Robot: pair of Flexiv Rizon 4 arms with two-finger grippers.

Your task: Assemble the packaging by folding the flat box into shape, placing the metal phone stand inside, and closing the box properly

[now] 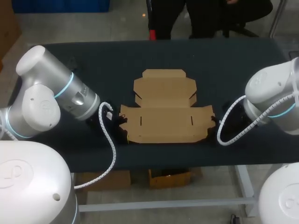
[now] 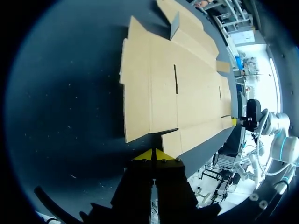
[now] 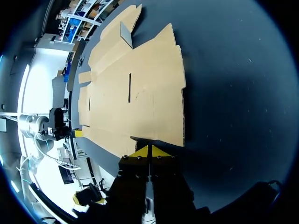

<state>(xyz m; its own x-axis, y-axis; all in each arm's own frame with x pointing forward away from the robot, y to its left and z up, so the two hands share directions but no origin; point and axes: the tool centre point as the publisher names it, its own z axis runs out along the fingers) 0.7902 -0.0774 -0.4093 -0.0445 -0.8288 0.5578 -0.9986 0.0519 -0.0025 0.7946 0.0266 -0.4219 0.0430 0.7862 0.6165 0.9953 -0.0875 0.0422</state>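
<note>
The flat brown cardboard box (image 1: 164, 114) lies unfolded in the middle of the dark table, its lid panel pointing to the far side. My left gripper (image 1: 123, 127) sits low at the box's left end, and its shut yellow tips (image 2: 153, 155) meet the edge of the small side flap (image 2: 171, 142). At the box's right end, my right gripper (image 1: 216, 126) mirrors it, with its tips (image 3: 149, 151) shut against the cardboard (image 3: 135, 93) edge. Each wrist view shows the other gripper across the sheet. No metal phone stand is in view.
The dark table top (image 1: 84, 65) stretches bare to the left, right and far side of the box. The table's near edge runs just below the cardboard. Coiled white cables (image 1: 112, 149) hang from both wrists.
</note>
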